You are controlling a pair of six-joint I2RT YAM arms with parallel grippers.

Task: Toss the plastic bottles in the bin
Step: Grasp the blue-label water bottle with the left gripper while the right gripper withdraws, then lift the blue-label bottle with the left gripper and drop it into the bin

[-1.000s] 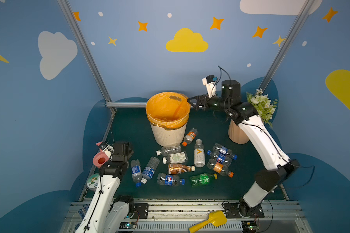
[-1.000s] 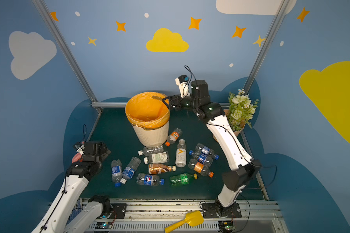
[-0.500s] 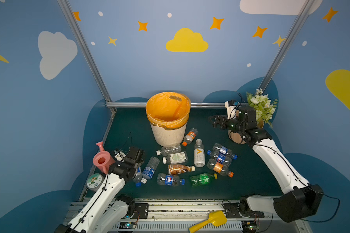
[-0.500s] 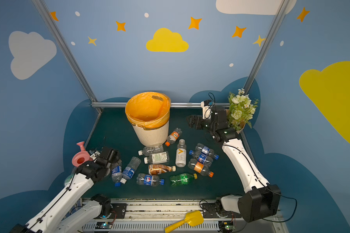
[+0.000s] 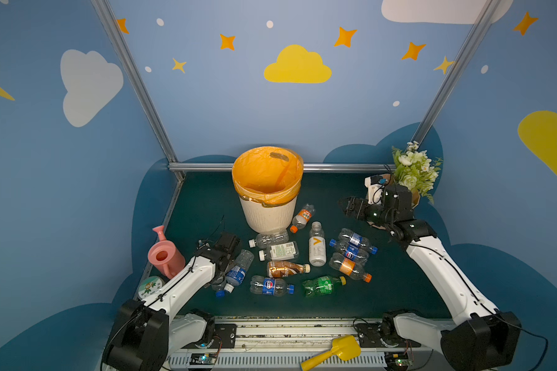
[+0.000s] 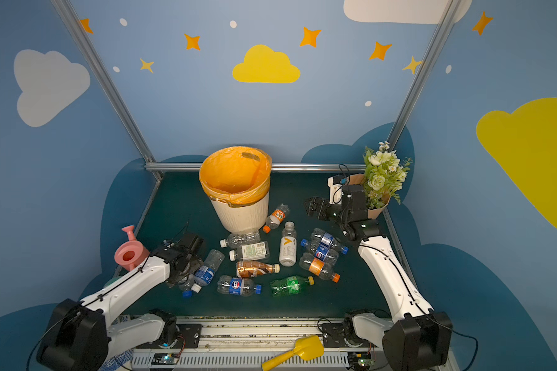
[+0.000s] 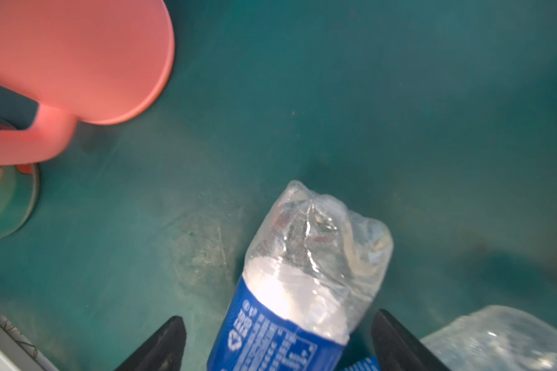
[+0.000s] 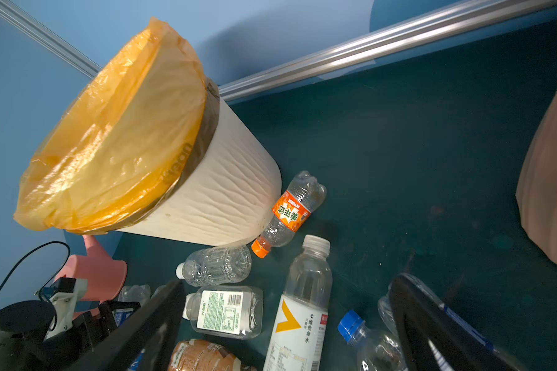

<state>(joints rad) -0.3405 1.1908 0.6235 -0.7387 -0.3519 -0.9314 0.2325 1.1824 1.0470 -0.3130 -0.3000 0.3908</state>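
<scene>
Left hand point(image 7: 278, 316): low at the surface, black fingers point(image 7: 161, 340) parted either side of a crushed clear plastic bottle with a blue label point(image 7: 303, 273); slim gaps both sides, nothing gripped.
Left arm: stretched low and forward from the front-left base; pink plastic watering can point(image 5: 164, 257) just beside the wrist.
Right hand point(image 5: 344, 205): above the surface, fingers spread wide, empty, pointing toward the round cream ribbed bin with orange liner point(image 5: 267, 215).
Right arm: wrist just in front of the peach flower pot point(image 6: 378, 210).
Other plastic bottles point(image 5: 315, 249): on their sides, clustered in front of the bin, between the arms.
Bin: upright, back middle, near the rear metal rail point(image 5: 206, 167).
Open room: bare dark green surface point(image 5: 399, 289) right of the cluster; also left of the bin.
</scene>
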